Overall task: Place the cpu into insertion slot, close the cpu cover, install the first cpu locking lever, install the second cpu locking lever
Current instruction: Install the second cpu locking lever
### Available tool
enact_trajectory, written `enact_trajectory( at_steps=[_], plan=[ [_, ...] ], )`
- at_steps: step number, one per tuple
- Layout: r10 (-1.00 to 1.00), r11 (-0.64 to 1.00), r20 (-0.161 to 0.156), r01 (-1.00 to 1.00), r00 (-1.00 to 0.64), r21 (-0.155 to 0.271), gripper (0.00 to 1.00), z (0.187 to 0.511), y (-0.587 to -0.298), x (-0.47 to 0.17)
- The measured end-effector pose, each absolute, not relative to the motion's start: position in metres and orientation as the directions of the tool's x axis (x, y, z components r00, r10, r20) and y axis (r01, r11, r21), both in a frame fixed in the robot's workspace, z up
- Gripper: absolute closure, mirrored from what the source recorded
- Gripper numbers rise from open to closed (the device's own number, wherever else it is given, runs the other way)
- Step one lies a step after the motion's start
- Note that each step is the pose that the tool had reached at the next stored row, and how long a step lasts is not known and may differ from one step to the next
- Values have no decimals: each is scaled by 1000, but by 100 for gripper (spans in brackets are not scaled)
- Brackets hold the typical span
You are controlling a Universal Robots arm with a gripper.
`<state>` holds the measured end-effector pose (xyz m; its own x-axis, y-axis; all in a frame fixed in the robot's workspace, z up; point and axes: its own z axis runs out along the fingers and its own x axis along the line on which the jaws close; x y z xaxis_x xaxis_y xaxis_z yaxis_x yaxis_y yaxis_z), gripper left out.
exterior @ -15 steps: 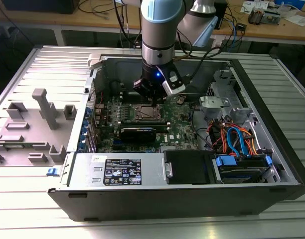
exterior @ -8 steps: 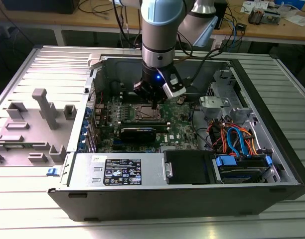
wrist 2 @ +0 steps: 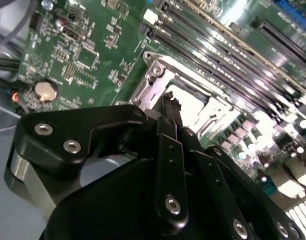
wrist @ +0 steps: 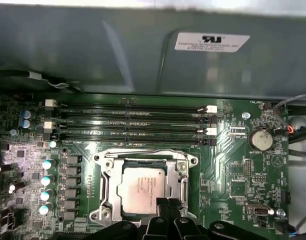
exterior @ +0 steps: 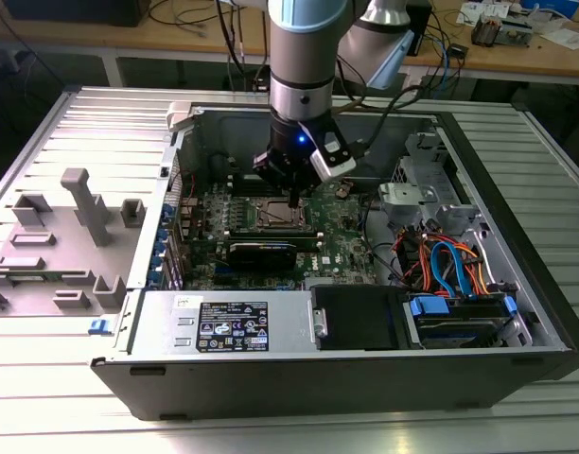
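In the exterior view, your black claw (exterior: pixel 294 200) hovered right over the square silver-rimmed insertion slot (exterior: pixel 275 217) on the green motherboard (exterior: pixel 342 236). In both wrist views its fingers (wrist 2: pixel 170 112) looked pinched together, empty. In the first wrist view, the dull silver-grey square cpu (wrist: pixel 141 191) already sat in the slot, thin silvery cpu cover (wrist: pixel 146 159) down; I'd guess levers are left.

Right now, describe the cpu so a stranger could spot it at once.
Find the green board inside the open computer case. Below its long black memory slots sits a silvery square frame, and the cpu lies in its middle: a flat, dull grey metal square, unlike the dark parts around it.
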<state>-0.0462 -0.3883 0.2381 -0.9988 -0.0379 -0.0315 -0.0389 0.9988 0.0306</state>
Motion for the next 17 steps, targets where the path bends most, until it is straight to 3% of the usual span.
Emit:
enact_trajectory(
  at_steps=[9,17],
  plan=[
    [-38,999,-32,-39,-999,37,89,239,-419,-49],
    [-36,996,-34,-39,-999,85,89,239,-436,-59]
  ],
)
